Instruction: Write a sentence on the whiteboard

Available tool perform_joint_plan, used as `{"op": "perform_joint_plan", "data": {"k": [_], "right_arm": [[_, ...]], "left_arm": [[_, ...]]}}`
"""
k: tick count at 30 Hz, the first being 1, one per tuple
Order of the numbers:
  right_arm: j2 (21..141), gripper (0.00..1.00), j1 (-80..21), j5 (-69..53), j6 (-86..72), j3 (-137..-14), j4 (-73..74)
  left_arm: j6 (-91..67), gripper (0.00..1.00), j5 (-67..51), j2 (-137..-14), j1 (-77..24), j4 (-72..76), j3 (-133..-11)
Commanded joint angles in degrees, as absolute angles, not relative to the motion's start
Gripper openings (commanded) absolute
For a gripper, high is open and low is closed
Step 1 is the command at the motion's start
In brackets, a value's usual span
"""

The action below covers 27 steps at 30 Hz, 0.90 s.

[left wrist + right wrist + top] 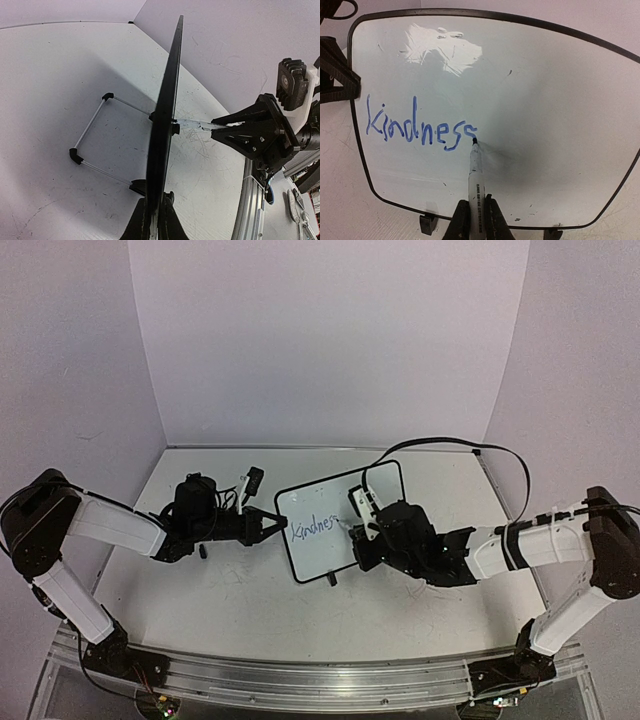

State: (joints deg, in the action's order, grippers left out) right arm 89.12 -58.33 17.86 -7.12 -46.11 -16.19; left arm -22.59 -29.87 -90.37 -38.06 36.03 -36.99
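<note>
The whiteboard (pixel 330 502) stands tilted on the table, white with a thin black frame. My left gripper (pixel 281 523) is shut on its left edge. The left wrist view shows the whiteboard (pixel 167 110) edge-on, clamped in my left gripper (pixel 155 216). The sentence (pixel 420 127) reads "Kindness" in blue, and shows from above as the sentence (pixel 314 528). My right gripper (pixel 476 220) is shut on a white marker (pixel 476 175) whose dark tip touches the board at the end of the last "s". From above, my right gripper (pixel 357 538) is in front of the board's right part.
A wire stand (pixel 92 135) props the board from behind. A black cable (pixel 450 443) loops over the back right of the table. A small black-and-white object (pixel 251 480) lies in front of the left arm. An aluminium rail (pixel 300 680) runs along the near edge.
</note>
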Motion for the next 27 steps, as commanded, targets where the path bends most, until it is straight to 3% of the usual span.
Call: {"op": "perform_joint_plan", "data": {"k": [1,27], "right_arm": [[89.16,0.00,-58.45,17.74,-8.00,-45.58,-14.67],[90.94,0.00,-59.02,19.52,-8.26,-49.28,-16.70]], "left_arm": [[-22.06,0.00,-30.42,-89.07,-37.88,35.20,-37.35],[-22.24,0.00,-30.35,-88.51,-37.88,35.06,-37.07]]}}
